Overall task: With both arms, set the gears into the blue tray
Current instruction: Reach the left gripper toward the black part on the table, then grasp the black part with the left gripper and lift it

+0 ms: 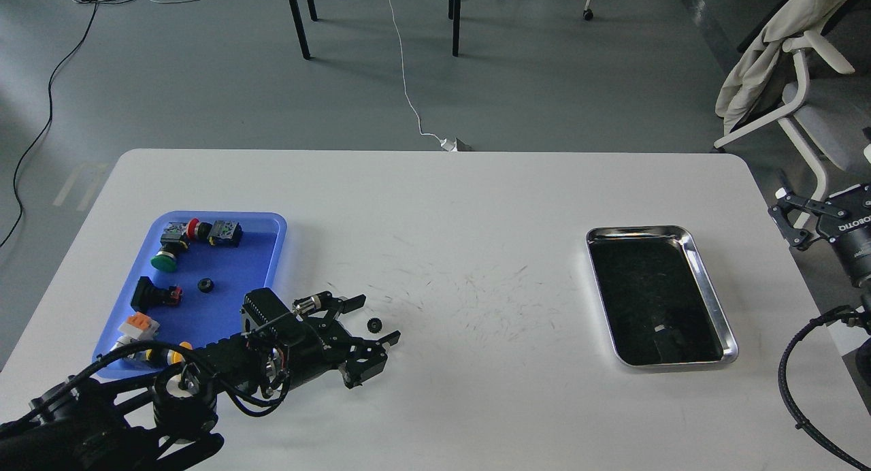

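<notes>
- The blue tray [272, 243] lies on the left part of the white surface [476, 199]; every place below is given from this tray.
- One gear [205, 285] lies inside the tray, near its middle, among push-buttons [194, 234] with red, green and yellow caps.
- The second gear [373, 325] lies on the surface to the right of the tray, outside it, just past the tray's lower right corner.
- The left hand [378, 320] is right of the tray, released, its two fingers spread with the second gear between them; I cannot tell whether a finger touches it.
- The steel tray [708, 280] sits far right of the blue tray.
- The right hand [788, 226] is beyond the steel tray, off the surface's right edge, its fingers apart and grasping nothing.
</notes>
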Tool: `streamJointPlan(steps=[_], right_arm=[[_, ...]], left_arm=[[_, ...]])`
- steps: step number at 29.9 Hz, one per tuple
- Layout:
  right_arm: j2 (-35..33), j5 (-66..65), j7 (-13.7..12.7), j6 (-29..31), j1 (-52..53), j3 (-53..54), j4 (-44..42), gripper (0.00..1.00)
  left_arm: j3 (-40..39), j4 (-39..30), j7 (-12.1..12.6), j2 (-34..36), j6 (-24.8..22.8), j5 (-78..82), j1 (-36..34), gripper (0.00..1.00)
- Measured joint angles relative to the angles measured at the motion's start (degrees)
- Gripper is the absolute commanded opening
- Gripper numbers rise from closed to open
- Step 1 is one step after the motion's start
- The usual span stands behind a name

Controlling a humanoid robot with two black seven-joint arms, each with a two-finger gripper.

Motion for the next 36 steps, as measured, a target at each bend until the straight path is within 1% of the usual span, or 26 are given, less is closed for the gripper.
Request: streamJointPlan(steps=[3, 7, 8, 10, 11, 14, 16, 20, 24, 27, 32, 34, 36], right_arm=[[0.0, 0.0, 0.0, 0.0, 0.0, 0.0, 0.0, 0.99], [0.0, 0.0, 0.0, 0.0, 0.0, 0.0, 0.0, 0.99], [0.0, 0.0, 0.0, 0.0, 0.0, 0.0, 0.0, 0.99], [0.0, 0.0, 0.0, 0.0, 0.0, 0.0, 0.0, 0.99], [0.0, 0.0, 0.0, 0.0, 0.0, 0.0, 0.0, 0.99], [0.0, 0.0, 0.0, 0.0, 0.0, 0.0, 0.0, 0.99], [0.0, 0.0, 0.0, 0.0, 0.0, 0.0, 0.0, 0.99], [0.0, 0.0, 0.0, 0.0, 0.0, 0.0, -0.1, 0.99], [0.1, 0.0, 0.0, 0.0, 0.1, 0.0, -0.1, 0.99], [0.1, 0.0, 0.0, 0.0, 0.6, 0.0, 0.0, 0.99], [0.1, 0.0, 0.0, 0.0, 1.2, -0.3, 0.1, 0.99], [0.1, 0.0, 0.0, 0.0, 1.5, -0.5, 0.1, 0.99], [0.1, 0.0, 0.0, 0.0, 1.7, -0.6, 0.1, 0.99]], left_arm=[[0.0, 0.4, 0.5, 0.0, 0.5, 0.0, 0.5, 0.58], [0.0, 0.4, 0.6, 0.1, 0.6, 0.0, 1.2, 0.49], [0.0, 0.4, 0.6, 0.1, 0.6, 0.0, 1.4, 0.43], [0.0, 0.4, 0.6, 0.1, 0.7, 0.0, 1.7, 0.25], [0.0, 0.4, 0.6, 0.1, 0.7, 0.0, 1.8, 0.2], [0.0, 0.4, 0.4, 0.1, 0.7, 0.0, 1.9, 0.09], [0.0, 0.5, 0.3, 0.0, 0.7, 0.0, 2.0, 0.07], [-0.1, 0.5, 0.3, 0.3, 0.7, 0.0, 1.9, 0.07], [-1.1, -0.9, 0.3, 3.1, 2.1, 0.0, 1.0, 0.07], [-3.3, -3.6, 0.3, 7.3, 3.7, 0.0, -1.4, 0.07], [-7.8, -8.2, 0.3, 16.9, 4.3, -1.4, -4.2, 0.08], [-9.3, -9.4, -0.1, 21.0, 4.9, -3.4, -4.4, 0.08], [-9.8, -10.0, -1.2, 25.3, 6.3, -5.9, -4.2, 0.08]])
